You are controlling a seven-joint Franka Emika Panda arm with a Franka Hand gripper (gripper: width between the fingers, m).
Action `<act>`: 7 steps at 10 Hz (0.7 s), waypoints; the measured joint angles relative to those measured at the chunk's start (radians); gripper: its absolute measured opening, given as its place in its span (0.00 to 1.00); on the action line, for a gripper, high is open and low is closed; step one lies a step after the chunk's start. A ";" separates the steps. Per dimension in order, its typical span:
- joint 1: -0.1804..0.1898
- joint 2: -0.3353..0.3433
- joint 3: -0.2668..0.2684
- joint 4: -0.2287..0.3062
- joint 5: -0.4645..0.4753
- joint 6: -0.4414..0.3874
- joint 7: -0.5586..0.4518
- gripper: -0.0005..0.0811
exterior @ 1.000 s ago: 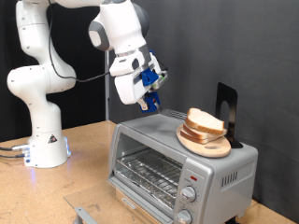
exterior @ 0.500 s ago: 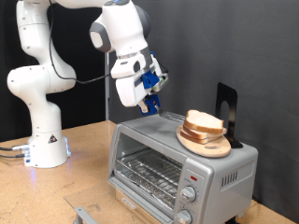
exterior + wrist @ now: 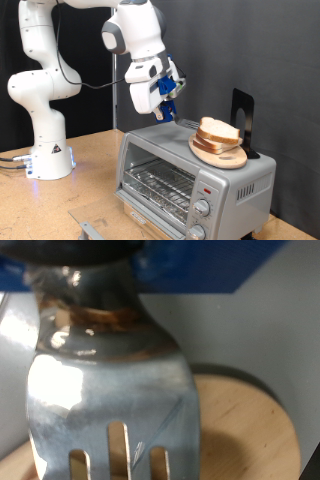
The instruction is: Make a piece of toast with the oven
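The slices of toast (image 3: 218,129) lie on a round wooden board (image 3: 222,153) on top of the silver oven (image 3: 240,186). My gripper (image 3: 163,99) hangs above the oven's roof, to the exterior view's left of the toast. It is shut on a black-handled tool (image 3: 166,92) whose metal end points towards the toast. In the wrist view the tool's slotted metal blade (image 3: 110,390) fills the picture, with the board's edge (image 3: 250,430) beyond it. The toast does not show in the wrist view.
The oven's wire rack (image 3: 158,182) shows in its front, with two knobs (image 3: 203,207) and a red light (image 3: 207,188) beside it. A black upright stand (image 3: 242,113) is behind the board. The robot's white base (image 3: 45,150) stands at the exterior view's left on the wooden table (image 3: 90,165).
My gripper with the tool has moved a little towards the exterior view's right, closer to the toast. The toast, board and oven have not moved.
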 joint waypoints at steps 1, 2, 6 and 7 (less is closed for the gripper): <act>0.000 0.017 0.003 0.019 -0.008 -0.001 0.024 0.48; 0.000 0.037 0.004 0.040 -0.019 -0.001 0.045 0.48; -0.001 0.121 0.003 0.123 -0.063 0.000 0.104 0.48; -0.002 0.142 0.002 0.143 -0.072 0.002 0.111 0.48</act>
